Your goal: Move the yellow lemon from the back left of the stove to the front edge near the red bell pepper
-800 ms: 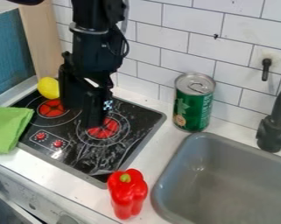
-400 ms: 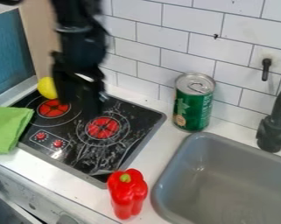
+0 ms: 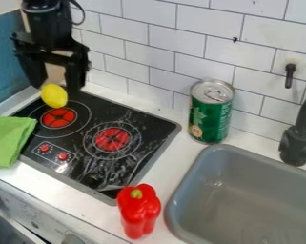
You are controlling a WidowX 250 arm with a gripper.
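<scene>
The black gripper [image 3: 56,89] hangs in the upper left of the frame, its fingers [image 3: 76,78] released and spread apart, close to the yellow lemon-shaped piece [image 3: 54,96] at the back left corner of the stovetop [image 3: 110,174]. The fingertips look near its upper end, one toward each side, but whether they touch it or hang behind it cannot be told from this angle. A sound grip would want the fingers centred on the yellow piece and low enough to meet its widest part, closing evenly; its rounded, smooth-looking skin could slip or roll if pinched at the top or from one side. The blue panel [image 3: 8,62] at the left and the tiled wall [image 3: 174,45] behind leave little sideways room, so a straight approach seems safest. Just in front of the yellow piece is the left burner [image 3: 58,118], and a green cloth [image 3: 8,140] lies over the stovetop's left edge, where a low sweep could drag it. Well apart, a green can [image 3: 211,112] stands upright by the wall, and a red pepper [image 3: 139,211] stands on the white bench [image 3: 171,164] at bottom centre, beside the grey sink [image 3: 203,164].
</scene>
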